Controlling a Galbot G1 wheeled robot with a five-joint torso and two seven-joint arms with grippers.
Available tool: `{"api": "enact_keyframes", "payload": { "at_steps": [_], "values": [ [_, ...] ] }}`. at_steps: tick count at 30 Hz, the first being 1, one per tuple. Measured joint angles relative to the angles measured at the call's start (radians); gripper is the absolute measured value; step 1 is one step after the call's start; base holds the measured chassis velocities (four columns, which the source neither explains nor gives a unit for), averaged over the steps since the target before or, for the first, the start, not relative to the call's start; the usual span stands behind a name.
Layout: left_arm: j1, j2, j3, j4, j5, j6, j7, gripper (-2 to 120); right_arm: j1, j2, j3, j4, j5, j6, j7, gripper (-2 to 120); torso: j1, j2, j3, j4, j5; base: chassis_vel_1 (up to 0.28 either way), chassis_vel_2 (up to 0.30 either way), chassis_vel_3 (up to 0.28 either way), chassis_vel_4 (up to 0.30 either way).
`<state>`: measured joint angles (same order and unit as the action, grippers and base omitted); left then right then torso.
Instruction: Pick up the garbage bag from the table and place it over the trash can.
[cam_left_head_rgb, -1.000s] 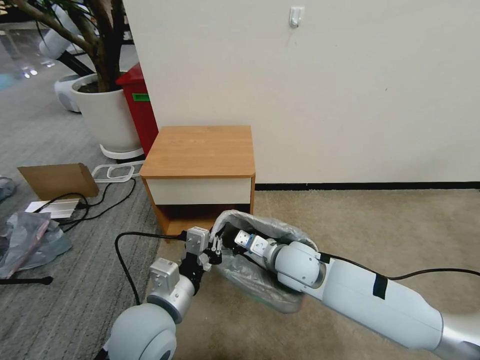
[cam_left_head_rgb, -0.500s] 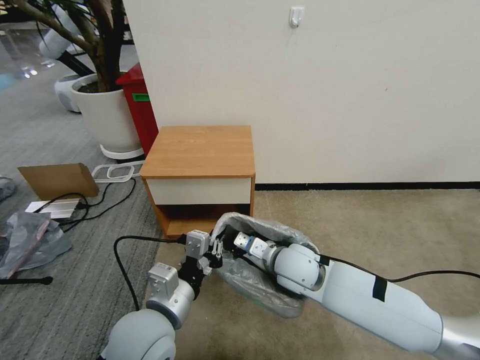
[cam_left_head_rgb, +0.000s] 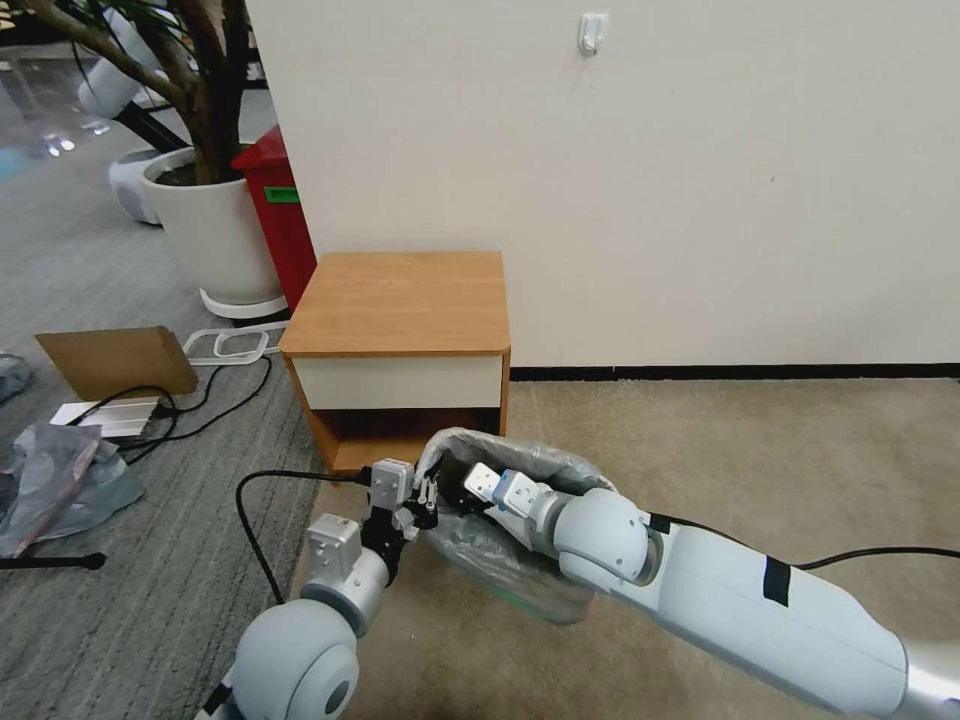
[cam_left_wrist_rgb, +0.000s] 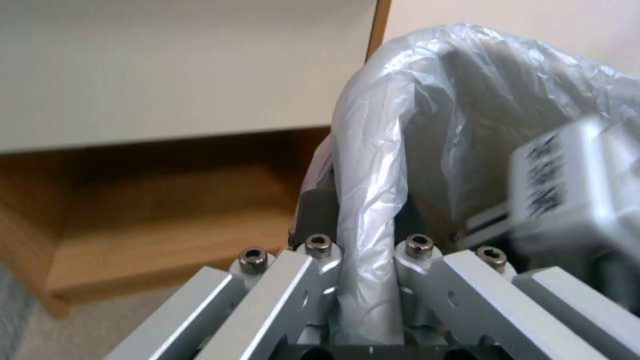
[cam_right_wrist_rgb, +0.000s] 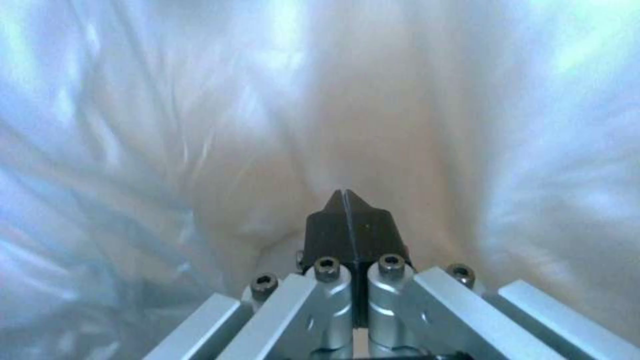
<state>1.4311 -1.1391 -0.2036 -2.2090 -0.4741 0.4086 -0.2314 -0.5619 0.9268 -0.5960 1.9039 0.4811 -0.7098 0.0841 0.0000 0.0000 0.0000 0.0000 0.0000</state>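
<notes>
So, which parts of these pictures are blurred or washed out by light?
Left wrist view: the right gripper close beside the garbage bag is soft and smeared, while the left gripper with the bag's fold between its fingers is sharp. Right wrist view: the bag is a hazy, light-washed blur; the shut right gripper is clear. Head view: evenly lit and sharp.

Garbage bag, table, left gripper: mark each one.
garbage bag (cam_left_head_rgb: 500, 450): head view, its upper rim fold.
table (cam_left_head_rgb: 400, 300): head view, middle of its wooden top.
left gripper (cam_left_wrist_rgb: 363, 260): left wrist view, between fingertips clamping the bag's edge.
</notes>
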Motion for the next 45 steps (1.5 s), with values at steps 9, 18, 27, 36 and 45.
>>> {"api": "enact_keyframes", "payload": {
  "at_steps": [9,18,27,36,45],
  "values": [
    [-0.032,-0.013,-0.005,0.073,-0.109,0.009,-0.026,4,-0.003,-0.022,0.033,0.042,0.07,0.0,-0.001,0,0.0,0.0,0.0,0.0001,0.0,0.0,0.0,0.0,0.0],
    [-0.067,-0.039,-0.018,0.106,-0.334,0.043,-0.134,4,-0.102,-0.08,0.183,0.161,0.157,0.001,-0.001,0,0.0,0.0,0.0,0.0001,0.0002,0.0,0.0,0.0,0.0],
    [-0.076,-0.063,-0.017,0.135,-0.435,0.052,-0.214,4,-0.343,-0.115,0.514,0.32,0.163,0.007,-0.008,0,0.0,0.0,0.0,-0.0001,0.0001,0.0,0.0,0.0,0.0],
    [-0.041,-0.055,0.017,0.102,-0.485,0.07,-0.307,4,-0.64,0.003,0.856,0.356,-0.024,0.186,0.076,23,0.0,0.0,0.0,-0.0001,0.0004,0.0,0.0,0.0,0.0],
    [0.055,-0.032,0.054,0.078,-0.389,0.069,-0.327,4,-0.928,0.197,1.104,0.319,-0.236,0.366,0.11,54,0.0,0.0,0.0,-0.0001,0.0002,0.0,0.0,0.0,0.0]
  ]
}}
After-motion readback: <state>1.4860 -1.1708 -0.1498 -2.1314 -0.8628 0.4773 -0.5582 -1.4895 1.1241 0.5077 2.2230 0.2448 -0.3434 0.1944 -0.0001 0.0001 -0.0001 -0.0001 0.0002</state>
